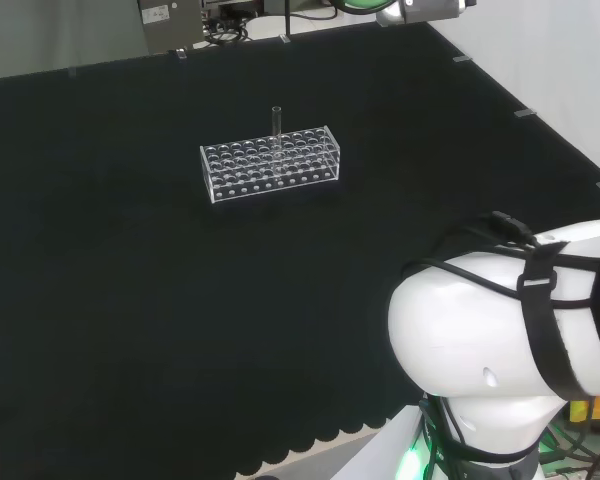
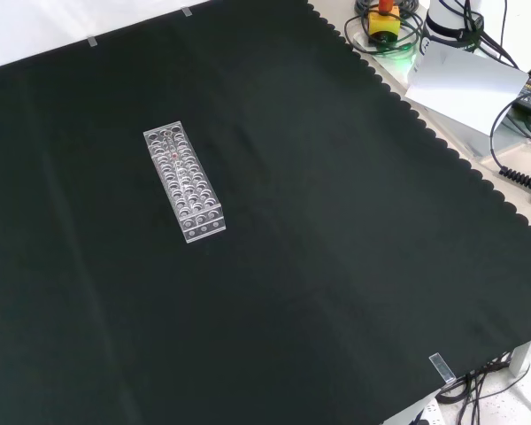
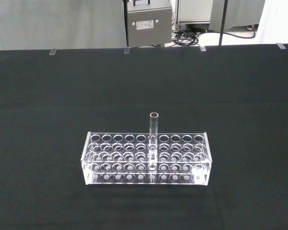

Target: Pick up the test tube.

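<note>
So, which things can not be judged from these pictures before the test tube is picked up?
- Contents of the test tube: clear glass, so liquid cannot be told in the wrist view.
- The tube in the front view: too small among the holes of the rack to pick out.
- Arm link: cut off by the head view's right edge, so what lies beyond is unknown.

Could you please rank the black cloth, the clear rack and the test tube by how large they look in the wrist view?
1. Black cloth: by far the largest.
2. Clear rack: wide, low, many holes.
3. Test tube: slim, upright in the rack, smallest.
</note>
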